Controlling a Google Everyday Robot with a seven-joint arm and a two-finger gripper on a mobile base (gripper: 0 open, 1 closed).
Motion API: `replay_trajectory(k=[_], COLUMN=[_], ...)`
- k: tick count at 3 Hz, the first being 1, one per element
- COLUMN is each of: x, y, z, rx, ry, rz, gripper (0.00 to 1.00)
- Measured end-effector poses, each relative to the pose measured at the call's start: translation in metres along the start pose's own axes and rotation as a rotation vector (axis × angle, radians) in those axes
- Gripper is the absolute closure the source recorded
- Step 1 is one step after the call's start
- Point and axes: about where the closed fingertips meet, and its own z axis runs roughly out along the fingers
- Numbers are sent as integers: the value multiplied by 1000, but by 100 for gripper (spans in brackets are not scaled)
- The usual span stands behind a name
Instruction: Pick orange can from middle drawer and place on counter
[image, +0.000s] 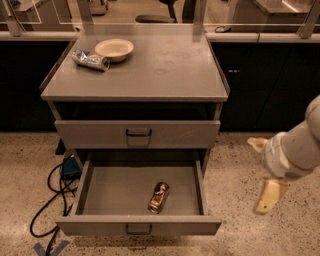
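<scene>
Right of the middle drawer (115, 186) holding the orange can (158, 197), the hand (258, 176) hangs spread, empty, its arm (296, 149) cut off.

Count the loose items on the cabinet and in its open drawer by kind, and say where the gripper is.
Cans: 2 (orange can in the middle drawer, silver-blue can on the counter)
Bowls: 1 (pale bowl on the counter)
Total: 3
The gripper hangs right of the cabinet, outside the drawer.

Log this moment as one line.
gripper right of middle drawer, not touching it | orange can lying on drawer floor | counter: can not yet placed | pick not begun
</scene>
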Motion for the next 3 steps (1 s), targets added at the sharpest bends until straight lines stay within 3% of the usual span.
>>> replay_trajectory(k=[1,2,3], x=[14,10,10], y=[3,-2,-2], z=[95,173,173], rx=[-31,-60,-60], ry=[-5,-38,-38], rz=[35,51,51], gripper=[0,0,0])
